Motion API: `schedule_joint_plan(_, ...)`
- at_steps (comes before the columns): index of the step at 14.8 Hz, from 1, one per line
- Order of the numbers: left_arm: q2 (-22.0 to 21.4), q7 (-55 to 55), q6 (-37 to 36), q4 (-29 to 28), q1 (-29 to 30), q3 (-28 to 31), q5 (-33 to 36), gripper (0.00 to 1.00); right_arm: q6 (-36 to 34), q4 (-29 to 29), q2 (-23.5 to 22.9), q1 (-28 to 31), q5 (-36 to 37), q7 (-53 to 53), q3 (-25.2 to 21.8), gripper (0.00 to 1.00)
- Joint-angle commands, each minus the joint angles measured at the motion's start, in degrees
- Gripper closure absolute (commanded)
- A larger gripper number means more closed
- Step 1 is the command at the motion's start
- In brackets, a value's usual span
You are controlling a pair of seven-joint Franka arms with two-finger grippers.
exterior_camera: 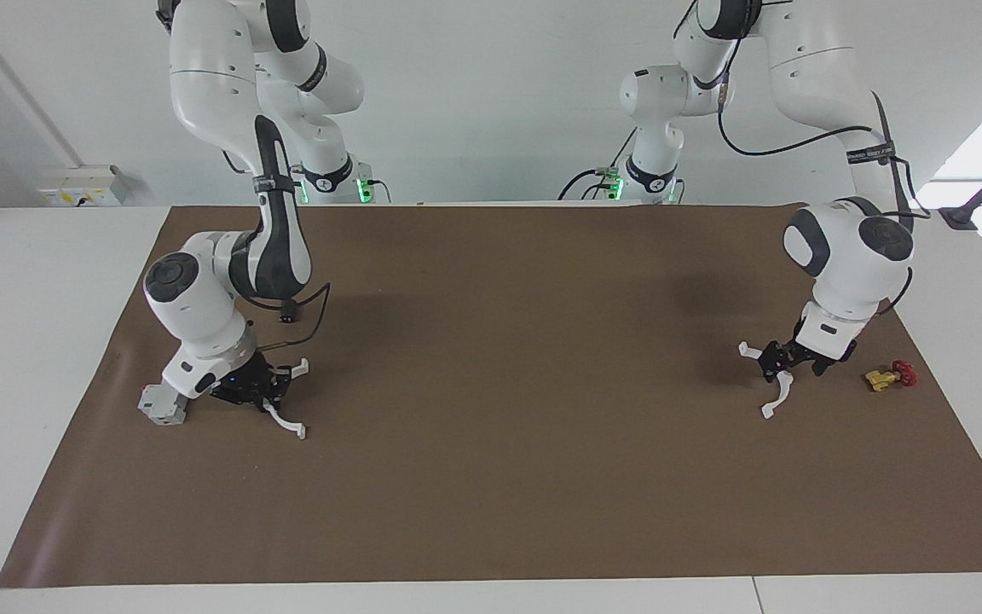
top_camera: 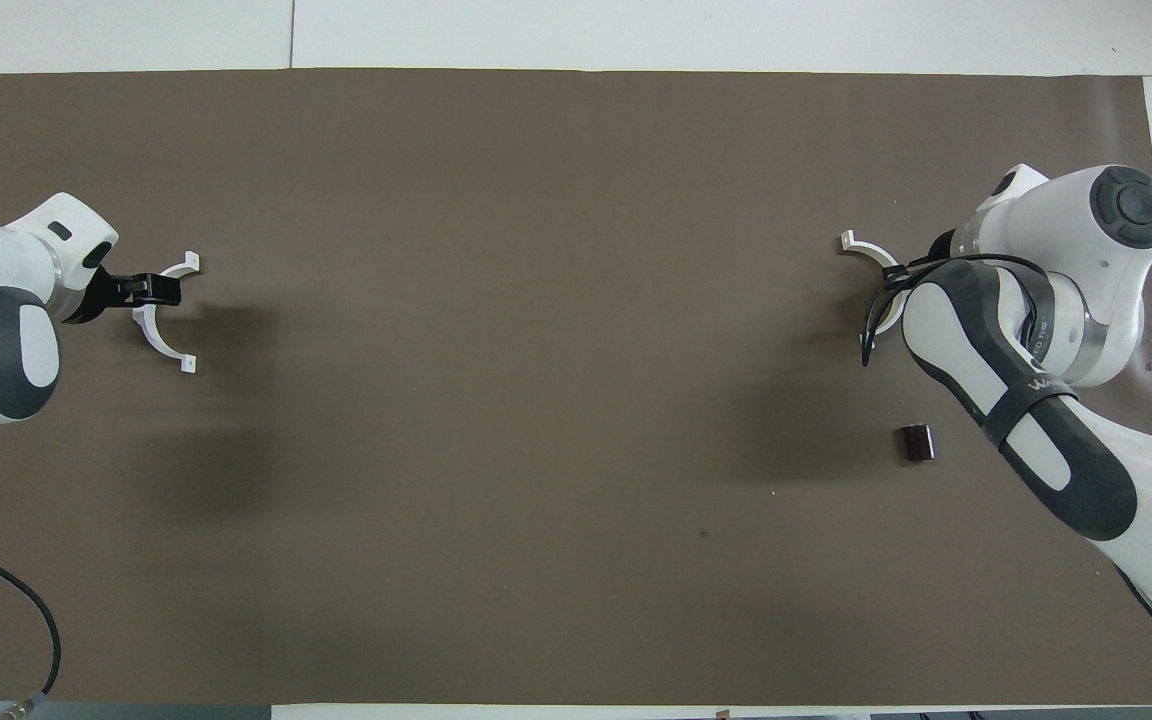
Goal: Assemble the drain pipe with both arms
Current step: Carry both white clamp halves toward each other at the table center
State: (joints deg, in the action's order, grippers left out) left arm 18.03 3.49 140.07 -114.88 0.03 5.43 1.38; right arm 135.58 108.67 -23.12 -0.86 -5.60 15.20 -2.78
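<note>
Two high, distant views face oppositely, sharing the brown mat [exterior_camera: 491, 477].

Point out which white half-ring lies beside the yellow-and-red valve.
The half-ring at the left pincer, toward the left arm's end; the valve sits beside it. The other half-ring lies by a grey block.

Robotics lab: paired bench-mounted arms [exterior_camera: 235, 170], bare walls.

Table cover [exterior_camera: 491, 477] looks like matt brown paper, pretty smooth. Both half-ring arcs [exterior_camera: 286, 422] [exterior_camera: 779, 396] are white plastic, and the arm shells [exterior_camera: 849, 247] are glossy white plastic with black accents.
</note>
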Motion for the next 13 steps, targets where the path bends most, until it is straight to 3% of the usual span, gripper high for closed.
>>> schedule_joint_plan(1,1.48,0.47,3.1,-0.61,-0.04,0.37,1.08,0.02,-9.58,-9.04,-0.61,-4.12,-0.82,-5.13,0.94,1.0)
schedule_joint_plan(2,1.49,0.38,2.84,-0.61,-0.03,0.37,1.08,0.05,-13.98,-13.61,-1.57,-7.63,0.14,-11.35,0.94,1.0)
schedule_joint_plan(3,1.49,0.21,2.84,-0.7,-0.21,0.37,1.08,0.22,-17.07,-17.4,-2.8,-11.84,1.72,-18.03,0.94,1.0)
schedule_joint_plan(4,1.49,-0.06,2.4,-0.7,-0.21,0.37,0.99,0.68,-18.75,-19.87,-3.42,-15.28,3.13,-23.93,0.94,1.0)
schedule_joint_plan(5,1.4,-0.23,2.22,-0.7,-0.21,0.37,1.08,1.0,-19.64,-22.07,-3.95,-18.01,2.62,-28.34,0.94,1.0)
schedule_joint_plan(8,1.05,-0.41,0.99,-0.96,-0.65,0.46,0.99,1.0,-16.5,-22.89,-5.62,-25.13,2.44,-38.64,1.03,1.0)
schedule_joint_plan(11,0.0,0.03,-1.64,-0.35,-0.39,0.46,1.08,1.0,-10.0,-21.58,-8.52,-28.23,2.35,-39.1,1.11,1.0)
schedule_joint_plan(13,-1.84,-0.24,-2.78,-0.17,-0.74,0.55,0.99,1.0,-9.28,-20.6,-9.22,-29.98,2.87,-39.1,1.03,1.0)
